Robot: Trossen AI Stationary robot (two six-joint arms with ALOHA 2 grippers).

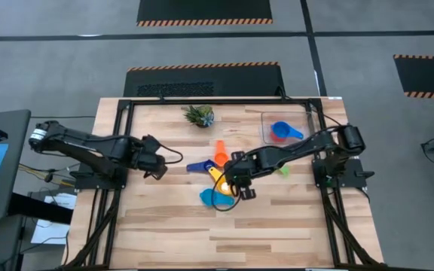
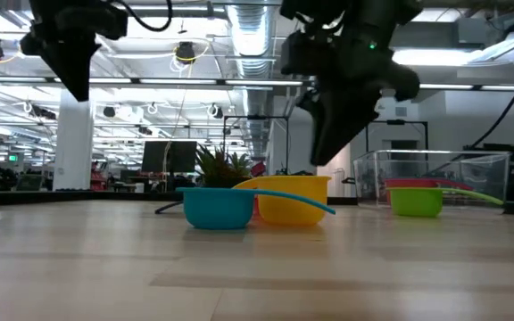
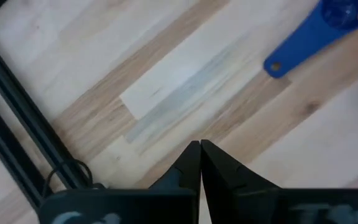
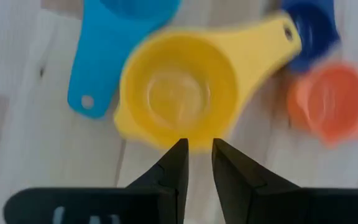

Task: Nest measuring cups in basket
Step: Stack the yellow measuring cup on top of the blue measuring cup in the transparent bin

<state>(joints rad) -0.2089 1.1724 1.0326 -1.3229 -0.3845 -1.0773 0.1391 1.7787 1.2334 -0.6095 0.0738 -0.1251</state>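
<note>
Yellow round plastic measuring cup (image 4: 179,99) sits mid-table, touching light blue plastic cup (image 2: 217,207), with small orange cup (image 4: 331,102) and dark blue cup (image 3: 328,22) just beside. Right gripper (image 4: 197,157) hovers over the yellow cup's rim, fingers slightly parted, holding nothing. Clear square plastic basket (image 1: 266,120) at the far right holds a blue cup (image 1: 283,132) over a red one. Green cup (image 2: 416,201) lies near it. Left gripper (image 3: 200,155) clenched, empty, over the table's left.

The table (image 1: 164,218) is pale matt wood in jointed planks with visible grain, framed by black metal rails (image 1: 115,150), while the yellow cup (image 4: 179,93) and light blue cup (image 2: 217,207) are smooth, faintly glossy plastic and the basket (image 2: 431,169) is clear plastic.
</note>
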